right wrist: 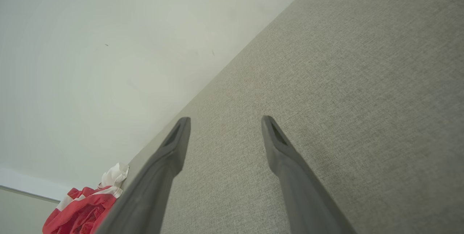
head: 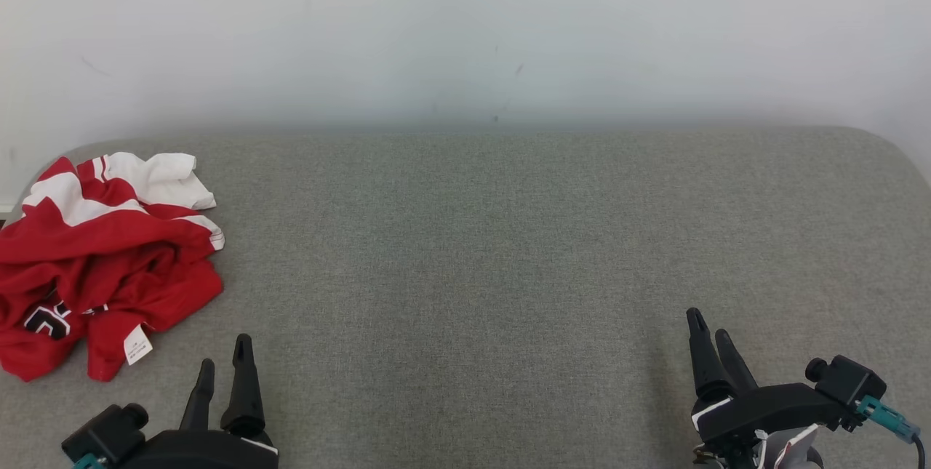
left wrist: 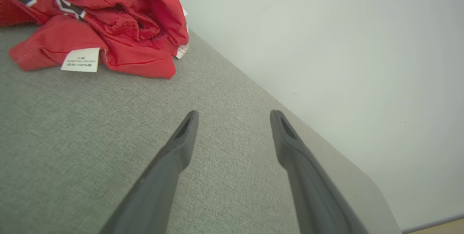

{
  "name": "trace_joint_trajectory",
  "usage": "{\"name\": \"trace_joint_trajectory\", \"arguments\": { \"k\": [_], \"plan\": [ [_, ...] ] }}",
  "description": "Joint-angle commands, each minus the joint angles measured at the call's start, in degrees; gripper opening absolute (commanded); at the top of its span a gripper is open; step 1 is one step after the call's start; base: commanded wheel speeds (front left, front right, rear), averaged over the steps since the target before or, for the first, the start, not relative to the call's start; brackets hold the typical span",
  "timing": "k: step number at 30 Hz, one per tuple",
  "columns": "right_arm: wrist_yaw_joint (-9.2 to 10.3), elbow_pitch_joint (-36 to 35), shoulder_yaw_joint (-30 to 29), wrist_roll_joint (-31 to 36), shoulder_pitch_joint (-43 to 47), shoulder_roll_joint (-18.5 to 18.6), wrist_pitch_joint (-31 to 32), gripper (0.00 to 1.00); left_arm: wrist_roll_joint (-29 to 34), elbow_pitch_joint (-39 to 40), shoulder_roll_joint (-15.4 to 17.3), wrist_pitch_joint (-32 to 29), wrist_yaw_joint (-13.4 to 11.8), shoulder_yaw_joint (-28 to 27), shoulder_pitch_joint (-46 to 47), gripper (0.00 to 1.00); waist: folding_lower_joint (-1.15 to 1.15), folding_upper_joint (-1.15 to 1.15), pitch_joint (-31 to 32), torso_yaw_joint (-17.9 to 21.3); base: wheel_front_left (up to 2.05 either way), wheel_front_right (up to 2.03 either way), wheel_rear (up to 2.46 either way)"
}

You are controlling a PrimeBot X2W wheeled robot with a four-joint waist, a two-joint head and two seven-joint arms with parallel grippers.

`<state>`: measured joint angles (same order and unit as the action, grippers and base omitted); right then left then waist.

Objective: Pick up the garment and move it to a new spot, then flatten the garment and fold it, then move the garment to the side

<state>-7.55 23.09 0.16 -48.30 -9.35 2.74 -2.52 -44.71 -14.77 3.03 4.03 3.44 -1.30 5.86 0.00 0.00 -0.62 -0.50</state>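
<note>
Left gripper [head: 225, 351] spread wide, empty, right gripper [head: 708, 322] likewise, crumpled garment [head: 109, 258] untouched

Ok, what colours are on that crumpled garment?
The crumpled garment is red with white stripes and dark, white-edged lettering, clearest in the head view.

grey fabric surface [head: 509, 236], white wall [head: 465, 25]

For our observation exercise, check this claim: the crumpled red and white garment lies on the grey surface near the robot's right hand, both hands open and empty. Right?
Not quite. The head view shows the garment near the left hand, not the right hand. Otherwise correct: it lies crumpled on the grey surface, both hands open and empty.
</note>
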Motion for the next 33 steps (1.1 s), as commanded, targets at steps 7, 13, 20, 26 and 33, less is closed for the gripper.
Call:
{"name": "trace_joint_trajectory", "arguments": {
  "k": [7, 13, 20, 26, 33],
  "plan": [
    [0.05, -0.25, -0.82, 7.03, -0.90, 0.14, 1.22, 1.00, 7.20, -0.02, 1.18, 1.68, -1.10, 1.54, 1.21, 1.00, 0.00, 0.00, 0.05, -0.10, 0.00, 0.00, 0.00],
    [0.06, -0.52, -1.26, 11.86, -0.44, 0.15, 2.16, 1.00, 11.67, -1.08, 1.76, 2.76, -1.53, 2.67, 1.38, 1.00, 0.00, 0.00, 0.37, -0.23, 0.00, 0.00, 0.00],
    [0.06, -1.01, -1.83, 16.71, 0.33, 0.16, 2.88, 1.00, 15.83, -2.30, 2.34, 3.95, -1.68, 3.72, 1.60, 1.00, 0.00, 0.00, 0.65, -0.48, 0.00, 0.00, 0.00],
    [0.07, -1.03, -2.10, 20.35, 0.71, 0.16, 3.41, 1.00, 18.68, -3.74, 2.78, 4.87, -1.65, 4.14, 2.03, 1.00, 0.00, 0.00, 0.84, -0.58, 0.00, 0.00, 0.00],
    [0.08, -1.08, -2.48, 25.11, 0.78, 0.17, 3.77, 1.00, 22.49, -5.00, 3.09, 6.13, -1.90, 5.00, 2.46, 1.00, 0.00, 0.00, 0.88, -0.51, 0.00, 0.00, 0.00]
  ]
}}
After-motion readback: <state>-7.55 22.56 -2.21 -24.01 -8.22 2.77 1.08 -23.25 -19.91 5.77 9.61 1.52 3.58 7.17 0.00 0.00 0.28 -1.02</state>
